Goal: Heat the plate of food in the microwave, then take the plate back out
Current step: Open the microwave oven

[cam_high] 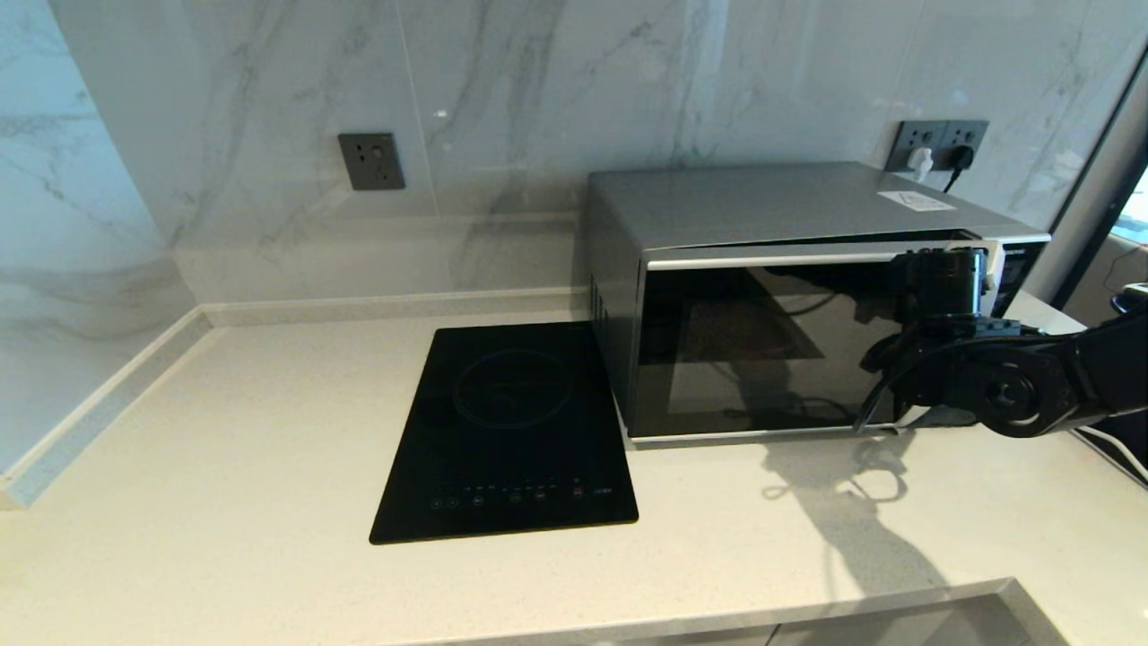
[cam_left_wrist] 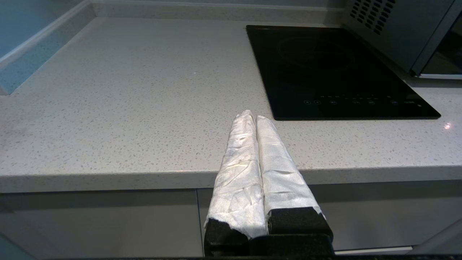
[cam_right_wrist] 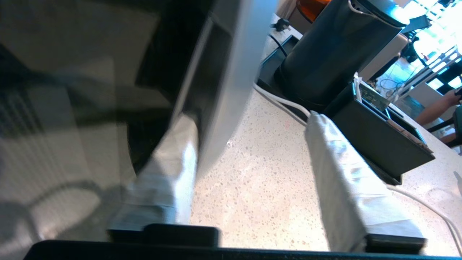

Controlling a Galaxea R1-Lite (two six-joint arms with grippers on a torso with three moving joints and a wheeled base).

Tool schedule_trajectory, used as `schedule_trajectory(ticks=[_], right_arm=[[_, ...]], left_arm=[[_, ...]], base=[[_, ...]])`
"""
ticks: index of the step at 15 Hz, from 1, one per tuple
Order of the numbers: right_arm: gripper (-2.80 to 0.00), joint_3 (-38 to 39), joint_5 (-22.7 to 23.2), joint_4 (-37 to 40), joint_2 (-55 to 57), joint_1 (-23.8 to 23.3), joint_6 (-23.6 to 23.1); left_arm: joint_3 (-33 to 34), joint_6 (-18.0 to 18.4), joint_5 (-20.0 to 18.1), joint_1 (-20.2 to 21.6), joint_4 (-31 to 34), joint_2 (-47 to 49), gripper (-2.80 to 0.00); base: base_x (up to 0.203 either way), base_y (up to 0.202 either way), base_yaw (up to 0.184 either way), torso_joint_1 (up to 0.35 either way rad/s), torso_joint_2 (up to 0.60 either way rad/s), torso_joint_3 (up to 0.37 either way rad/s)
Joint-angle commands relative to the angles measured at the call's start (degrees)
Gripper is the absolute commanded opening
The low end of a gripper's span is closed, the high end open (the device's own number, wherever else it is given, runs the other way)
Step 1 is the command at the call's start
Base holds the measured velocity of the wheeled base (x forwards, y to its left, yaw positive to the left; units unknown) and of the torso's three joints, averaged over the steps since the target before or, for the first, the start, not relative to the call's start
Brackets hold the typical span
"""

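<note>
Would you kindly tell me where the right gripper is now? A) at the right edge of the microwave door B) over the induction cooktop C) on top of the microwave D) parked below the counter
A: the right gripper has its jaws open astride the right edge of the microwave door.

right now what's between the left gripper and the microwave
In the left wrist view, bare speckled countertop, then the black induction cooktop, which lies right beside the microwave.

R gripper [cam_right_wrist: 252,159] fingers spread apart, arm reaching in low, L gripper [cam_left_wrist: 257,119] fingers pressed together.
</note>
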Motion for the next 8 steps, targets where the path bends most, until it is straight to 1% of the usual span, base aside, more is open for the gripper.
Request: schedule_trajectory(ticks=[1,4,8], right_arm=[[0.0,1.7,0.2,0.0,-2.0,0.3,0.3],[0.0,3.4,0.6,0.1,-6.3,2.0,1.0],[0.0,5.2,0.6,0.9,-14.6,6.1,0.7]], left_arm=[[0.0,-0.1,0.0,0.0,0.0,0.1,-2.8],[0.0,-0.1,0.0,0.0,0.0,0.1,-2.8],[0.0,-0.1,0.0,0.0,0.0,0.1,-2.8]], base=[[0.0,0.0,0.0,0.0,0.0,0.0],[0.0,0.0,0.0,0.0,0.0,0.0],[0.0,0.0,0.0,0.0,0.0,0.0]])
